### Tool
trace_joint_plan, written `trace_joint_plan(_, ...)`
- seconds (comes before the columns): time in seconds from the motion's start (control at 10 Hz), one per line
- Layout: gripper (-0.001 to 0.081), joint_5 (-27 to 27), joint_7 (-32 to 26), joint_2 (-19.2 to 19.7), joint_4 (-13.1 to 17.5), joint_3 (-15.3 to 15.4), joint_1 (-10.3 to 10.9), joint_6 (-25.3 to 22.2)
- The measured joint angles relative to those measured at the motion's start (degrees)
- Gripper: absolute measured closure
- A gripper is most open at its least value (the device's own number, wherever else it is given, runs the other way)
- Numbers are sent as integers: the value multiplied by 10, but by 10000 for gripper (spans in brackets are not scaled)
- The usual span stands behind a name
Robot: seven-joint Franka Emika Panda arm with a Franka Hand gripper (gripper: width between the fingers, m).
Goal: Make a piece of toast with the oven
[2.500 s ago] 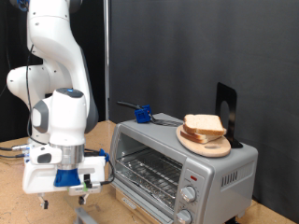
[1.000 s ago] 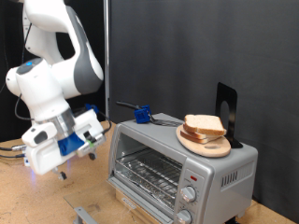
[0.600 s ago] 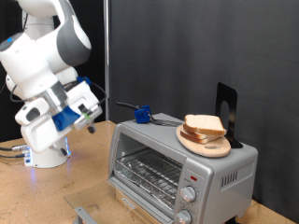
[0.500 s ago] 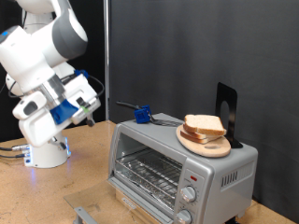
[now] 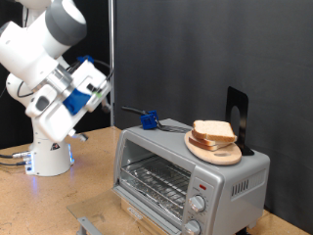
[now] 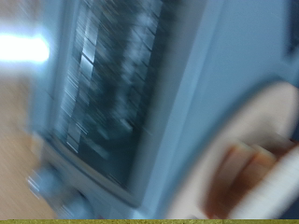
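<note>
Raised and swung away since the earlier frames, the arm has gone from low in front of the oven [image 5: 191, 174] to the upper left of the exterior view, and the gripper [image 5: 106, 82] now hangs in the air well apart from the oven, at about the level of its top. Its fingers are spread wide; nothing shows between them.

At the lower right of that view the oven stands with its door [image 5: 152, 183] lying open at the bottom edge and the wire rack [image 5: 155, 176] bare. On the oven's top, right of centre, the toast [image 5: 212, 131] lies on a round plate [image 5: 215, 150].

Motion blurs the wrist view, but it takes in the oven [image 6: 121, 93] and the toast [image 6: 250, 173] on the plate [image 6: 234, 140].
</note>
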Motion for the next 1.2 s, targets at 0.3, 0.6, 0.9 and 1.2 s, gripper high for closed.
trace_joint_plan(0.3, 6, 35, -68, -52, -2, 23, 21, 14)
trace_joint_plan(0.6, 6, -94, -69, -96, 5, 85, 23, 14)
trace_joint_plan(0.9, 6, -139, -42, -104, 9, 98, 15, -11)
trace_joint_plan(1.2, 6, -220, 31, -118, 26, 129, 14, -81)
